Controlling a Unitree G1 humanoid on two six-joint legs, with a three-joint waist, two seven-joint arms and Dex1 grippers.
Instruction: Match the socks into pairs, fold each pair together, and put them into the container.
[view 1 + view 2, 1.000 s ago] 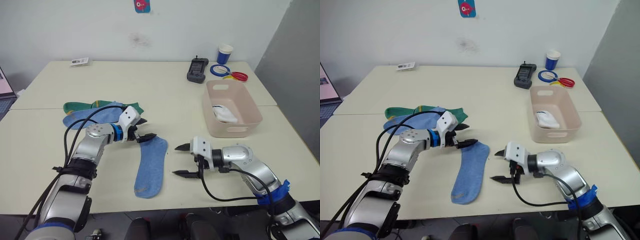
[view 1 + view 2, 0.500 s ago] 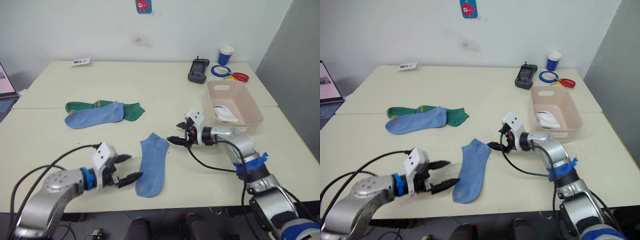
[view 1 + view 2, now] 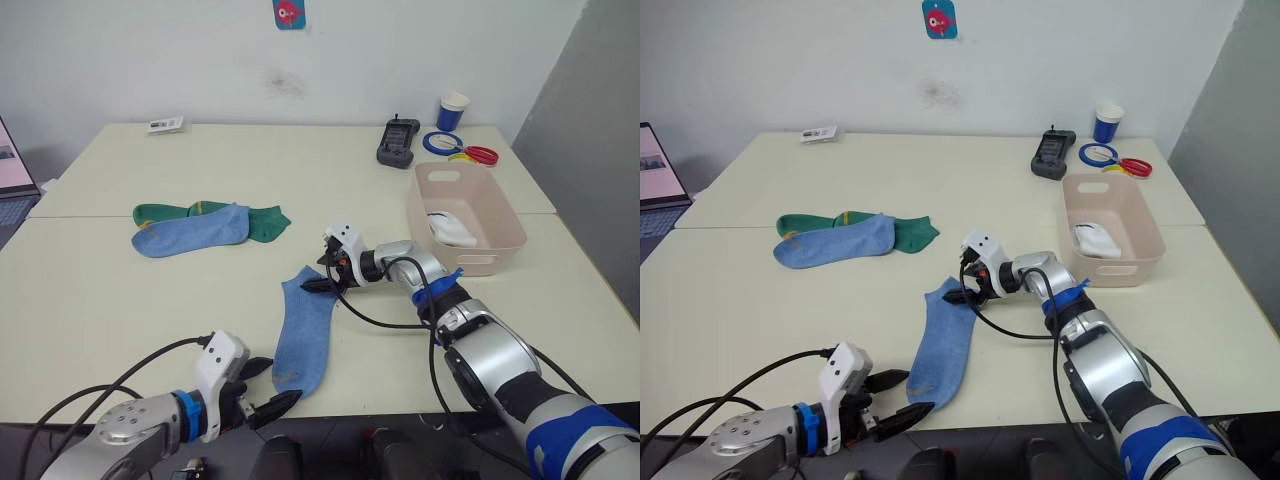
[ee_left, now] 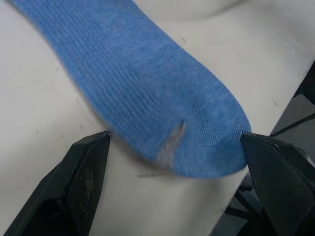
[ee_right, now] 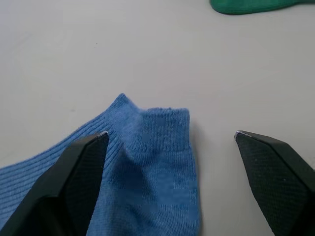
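Table (image 3: 120, 300): cream, two-part | Container (image 3: 497, 232): pink, far right, long axis running away, white sock (image 3: 449, 228) inside | Blue sock (image 3: 305, 332): flat at centre, lengthwise, cuff far, toe near | Right gripper (image 3: 318, 270): fingers apart at cuff | Left gripper (image 3: 268, 385): fingers spread astride toe

The light blue sock (image 4: 147, 93) is ribbed knit cloth, matt and slightly fuzzy, with a pale worn patch near the toe. The table (image 3: 200, 170) has a smooth, matt cream surface with faint specks. The container (image 3: 497, 225) looks like smooth pale pink plastic with a soft sheen. Both the left tool (image 4: 179, 189) and the right tool (image 5: 172, 182) have black fingers (image 5: 81, 182) with a finely textured, matt plastic finish.
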